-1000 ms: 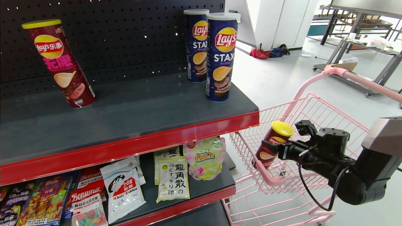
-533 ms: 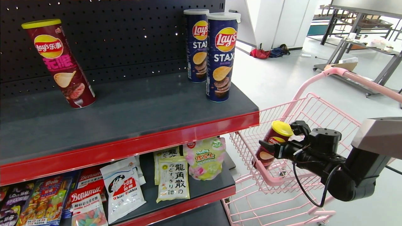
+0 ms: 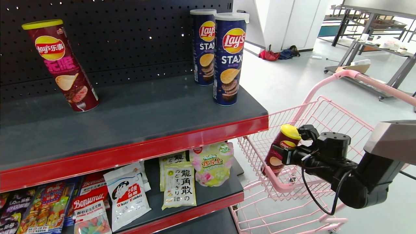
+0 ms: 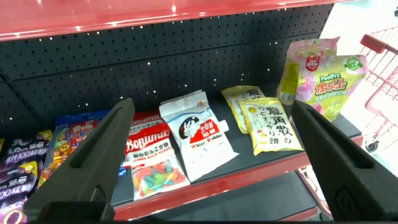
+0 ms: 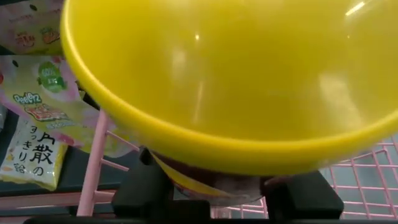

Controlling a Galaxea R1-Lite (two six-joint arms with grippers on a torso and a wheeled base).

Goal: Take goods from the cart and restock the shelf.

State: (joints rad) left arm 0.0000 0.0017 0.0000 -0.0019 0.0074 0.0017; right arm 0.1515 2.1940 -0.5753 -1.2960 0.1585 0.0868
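A maroon chips can (image 3: 279,152) with a yellow lid (image 3: 290,131) stands tilted at the pink cart's (image 3: 275,182) near-shelf corner. My right gripper (image 3: 290,142) is shut on its upper part, one finger on each side. In the right wrist view the yellow lid (image 5: 217,74) sits close up, with the dark fingers (image 5: 146,190) pressed against the can below it. My left gripper (image 4: 212,106) is open with nothing between its fingers, held in front of the lower shelf's snack bags (image 4: 199,134). The dark upper shelf board (image 3: 136,113) lies left of and above the held can.
On the upper shelf a matching maroon can (image 3: 61,65) leans at the far left, and two blue cans (image 3: 229,58) stand at the right end. Bare board lies between them. A red shelf lip (image 3: 162,143) runs along its front. Snack bags (image 3: 180,183) fill the lower shelf.
My right arm has shifted a little left toward the shelf with the can in it, and the can now tilts very slightly less. The shelf goods have not moved.
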